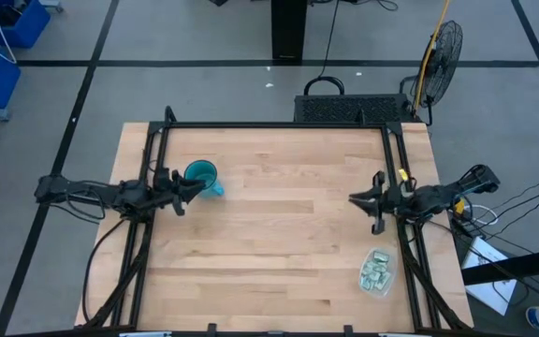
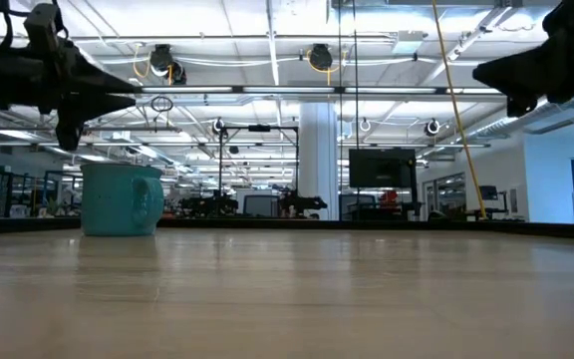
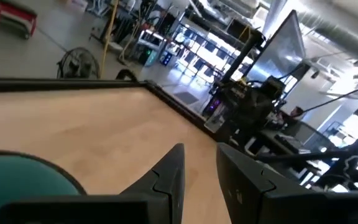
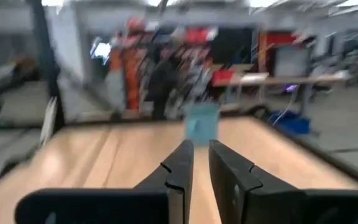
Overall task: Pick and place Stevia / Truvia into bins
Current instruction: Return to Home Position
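The clear tub [image 1: 375, 271] sits near the table's near right corner. Several pale green and white sachets [image 1: 373, 274] lie inside it. No sachets show loose on the wood. My right gripper [image 1: 354, 198] [image 4: 201, 149] hovers over the right part of the table, farther back than the tub. It points toward the left edge, its fingers a narrow gap apart and holding nothing. My left gripper [image 1: 193, 188] [image 3: 199, 158] hangs beside and above the teal mug [image 1: 202, 174] [image 2: 121, 199], open and holding nothing. The low view does not show the tub.
The teal mug [image 4: 202, 121] stands upright on the far left part of the table. Dark frame rails [image 1: 279, 125] run along the far, left and right edges. A black case [image 1: 354, 108] and a fan [image 1: 443, 47] stand beyond the far right corner. Bare wood [image 1: 279, 234] fills the middle.
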